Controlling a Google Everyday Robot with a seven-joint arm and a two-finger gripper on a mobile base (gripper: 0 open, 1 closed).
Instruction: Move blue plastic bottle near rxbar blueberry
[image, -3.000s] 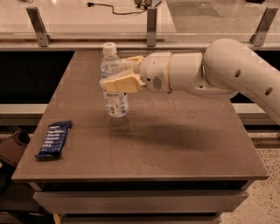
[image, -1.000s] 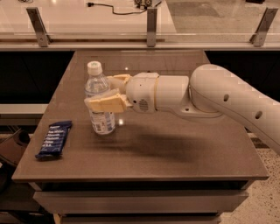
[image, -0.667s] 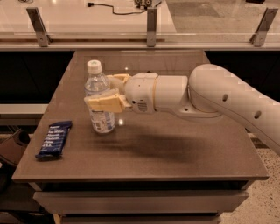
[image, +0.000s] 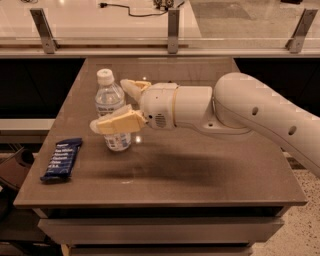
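Plastic bottle (image: 111, 102) stands near the blue bar (image: 62, 158), claw (image: 109, 105) now spread wider around it; likely only withdrawal remains.

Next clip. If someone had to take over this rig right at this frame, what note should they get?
Gripper: open, jaws spread either side of the small clear plastic water bottle, over the left half of the brown table.
Bottle: upright, base apparently resting on the table.
Flat dark blue wrapped snack bar: lies at the front left corner, left of and in front of the bottle, not touching it.
Done: bottle set down near the bar.
Left: back the gripper away without tipping the bottle.
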